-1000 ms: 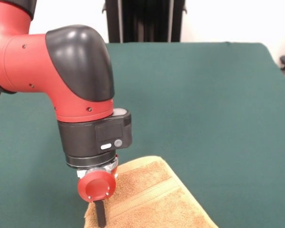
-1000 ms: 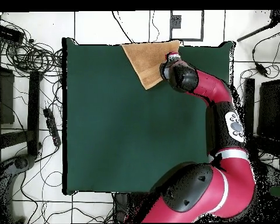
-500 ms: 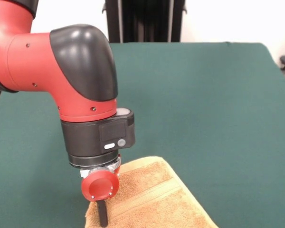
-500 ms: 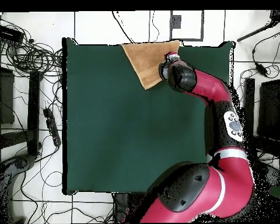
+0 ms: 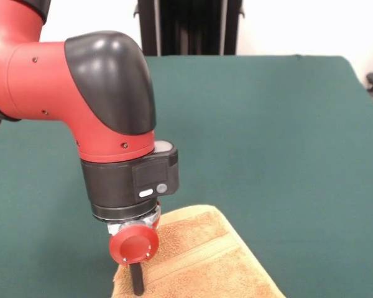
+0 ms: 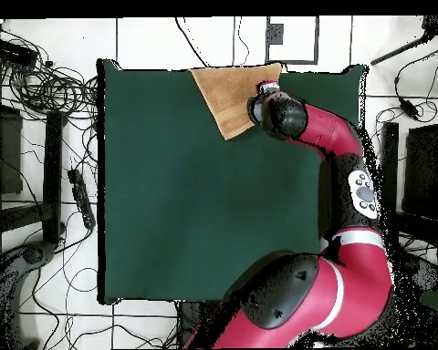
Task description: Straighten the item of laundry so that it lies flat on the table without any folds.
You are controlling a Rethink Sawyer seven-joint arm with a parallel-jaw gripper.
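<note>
At the near edge of the dark green cloth table (image 5: pixel 267 124), my gripper (image 5: pixel 136 280) has stayed at the same height over the folded orange-tan terry towel (image 5: pixel 202 261); grip state unclear.

The orange-tan towel (image 6: pixel 232 96) lies at the top edge of the green table (image 6: pixel 186 200), and the arm's wrist (image 6: pixel 276 111) covers its right side.

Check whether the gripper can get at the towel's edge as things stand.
Probably yes: the gripper is already down at the towel's edge with nothing between them, though whether it is open or shut cannot be told.
</note>
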